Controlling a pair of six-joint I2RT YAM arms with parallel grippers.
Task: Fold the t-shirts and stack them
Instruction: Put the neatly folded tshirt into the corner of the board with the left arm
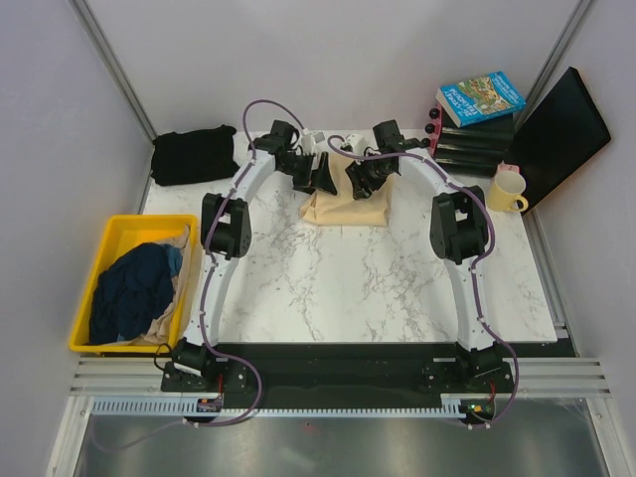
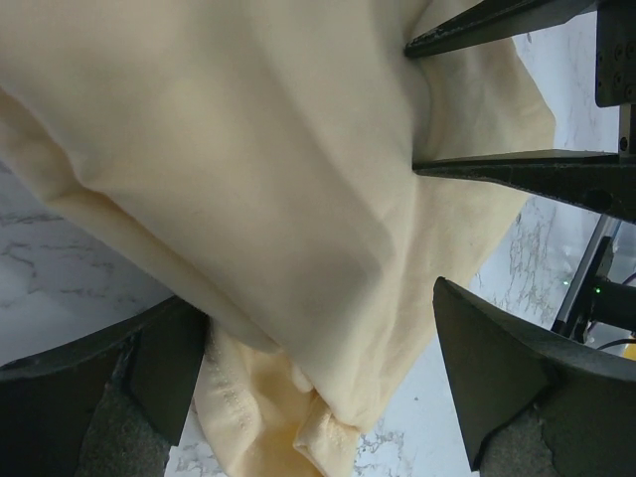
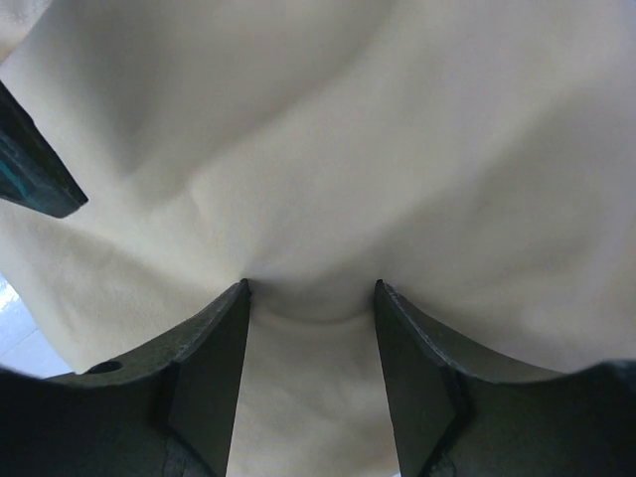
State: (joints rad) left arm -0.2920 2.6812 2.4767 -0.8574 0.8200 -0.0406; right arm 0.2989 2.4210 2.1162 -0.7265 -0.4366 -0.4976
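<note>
Right gripper (image 3: 313, 378) first: its jaws were drawn partway in and pinched a thick fold of the cream shirt (image 3: 378, 149), with creases fanning out from the two tips. The left gripper (image 2: 318, 388) was another matter. Its jaws stood spread wide, with loose cloth of the cream shirt (image 2: 248, 179) sagging between them and nothing clamped.

From the top camera, the cream shirt (image 1: 348, 209) sat bunched at the far middle of the table (image 1: 378, 288), a white marble-patterned top. The left gripper (image 1: 320, 177) and right gripper (image 1: 360, 179) crowded over the shirt's far edge. A black shirt (image 1: 194, 155) lay in a heap on the table's far left corner. A navy shirt (image 1: 134, 288) filled a yellow bin (image 1: 149, 223) just off the table's left edge. A yellow mug (image 1: 507, 191) stood at the table's far right corner, with books (image 1: 480, 97) and a black panel (image 1: 558, 134) beyond it. Pale walls closed the table in.

Only the left wrist camera showed a stitched hem and the right gripper's fingers (image 2: 517, 174) reaching in with cloth between them. The top camera hid both jaw gaps.
</note>
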